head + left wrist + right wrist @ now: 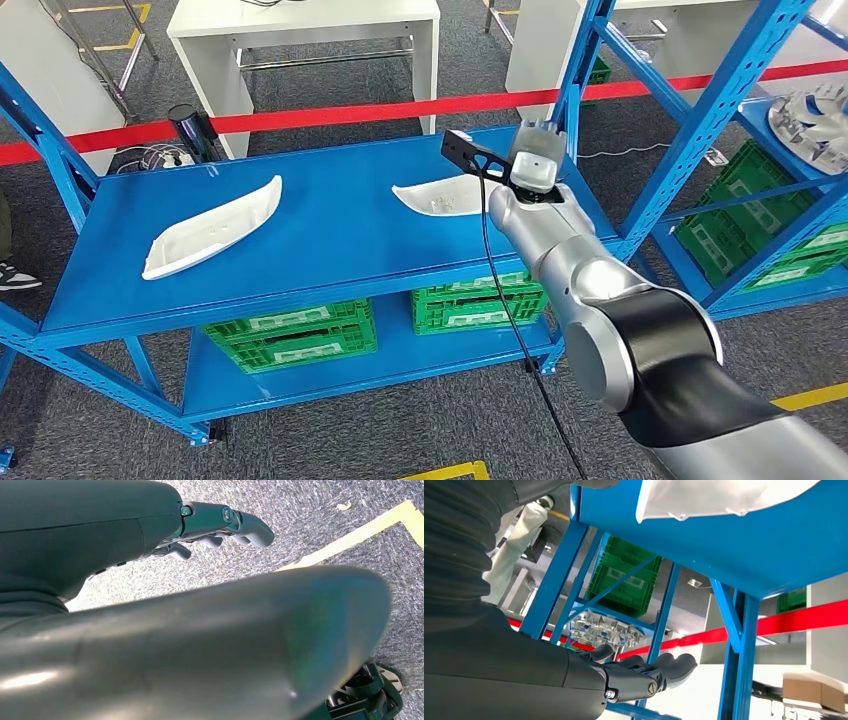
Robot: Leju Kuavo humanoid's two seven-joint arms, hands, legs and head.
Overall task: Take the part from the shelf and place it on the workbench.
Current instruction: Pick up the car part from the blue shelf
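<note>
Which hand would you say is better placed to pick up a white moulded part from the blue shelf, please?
Right: the right hand is extended beside the nearer white moulded part on the blue shelf; the left hand hangs over the floor.

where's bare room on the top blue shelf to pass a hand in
Widest bare patch on the blue shelf: between the left white part and right white part. The front strip is bare too. Crowded at the right end, where the right arm reaches over.
</note>
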